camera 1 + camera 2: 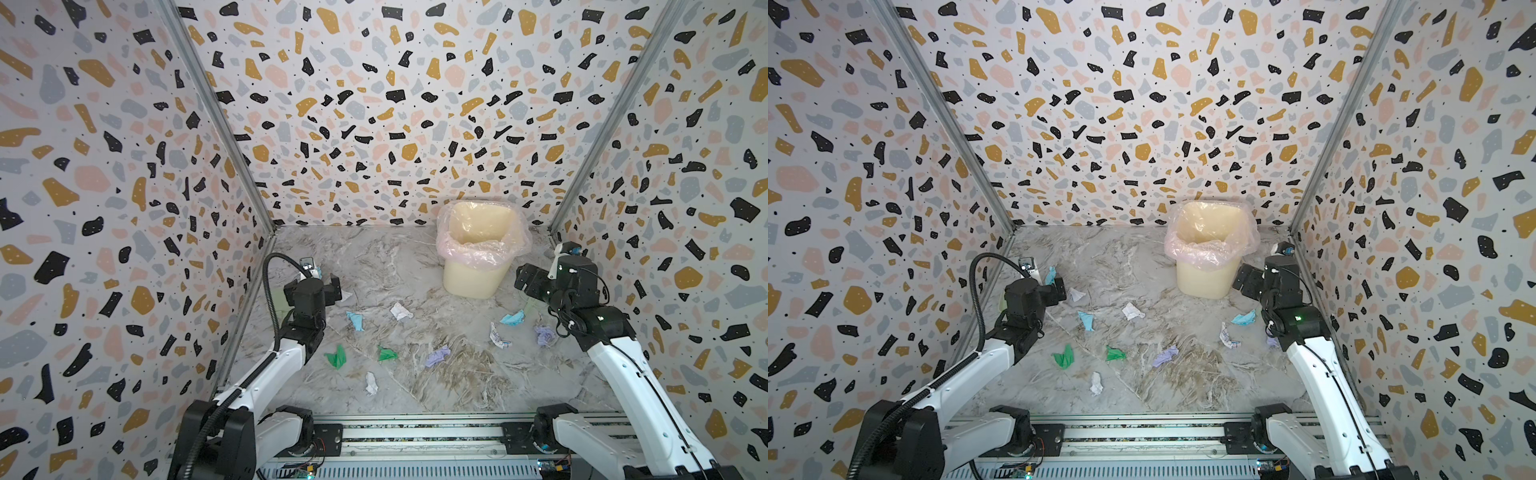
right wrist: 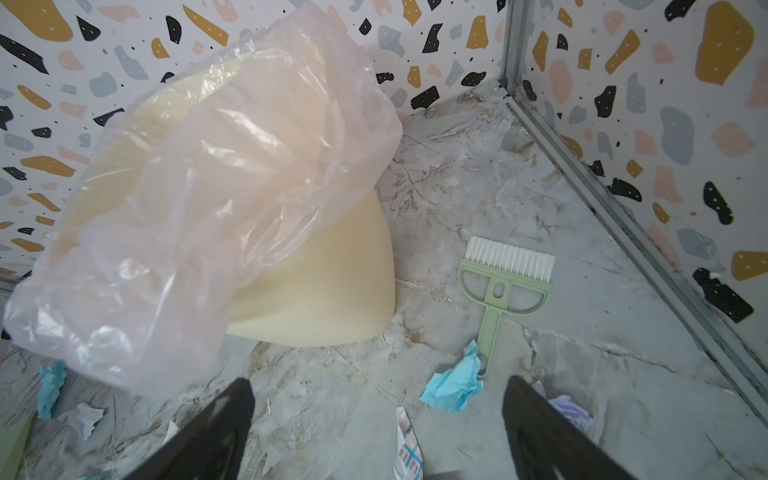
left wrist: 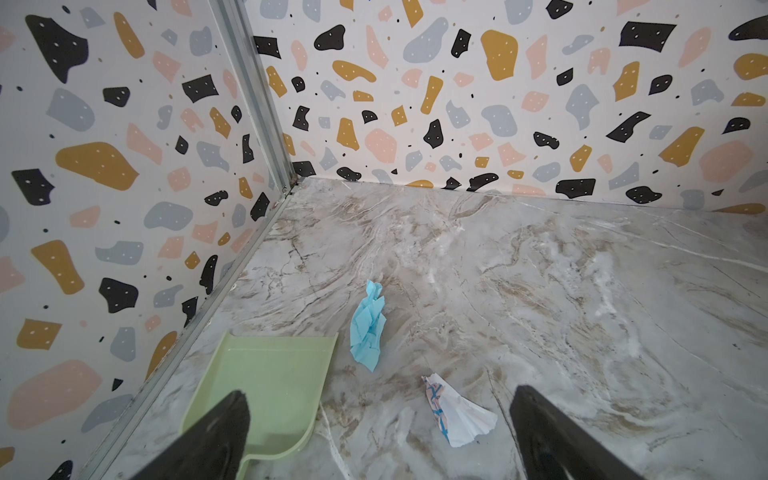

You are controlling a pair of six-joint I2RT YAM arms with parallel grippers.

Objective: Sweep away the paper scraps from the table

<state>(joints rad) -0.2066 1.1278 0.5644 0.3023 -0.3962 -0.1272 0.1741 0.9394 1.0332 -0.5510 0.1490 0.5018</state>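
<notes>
Left wrist view: left pincer, jaws wide apart and empty, poised above the table. The dustpan lies flat just ahead of one jaw, close along the wall, and its handle end passes beneath that jaw. A blue scrap lies ahead of the pincer, just beside the pan's lip. A white scrap lies between the jaws, nearer the far one.

Right wrist view: right pincer, likewise spread and holding nothing, faces the lined bin. The brush lies flat ahead of the pincer, just beside the bin. Its bristles point away and its handle end points toward the jaws. A second blue scrap touches that handle end.

Both top views: scraps lie scattered over the table between the two pincers, and none shows in the pan, so no sweeping appears done.

Step in hand, as judged: approach to the tools, left arm to the pan and right arm to the brush.

Next move calls for each pincer to lower over its handle, line the jaws across it, and close. The right one must avoid clamping the scrap at the brush handle. The left one must reach a handle lying low beside the wall.
</notes>
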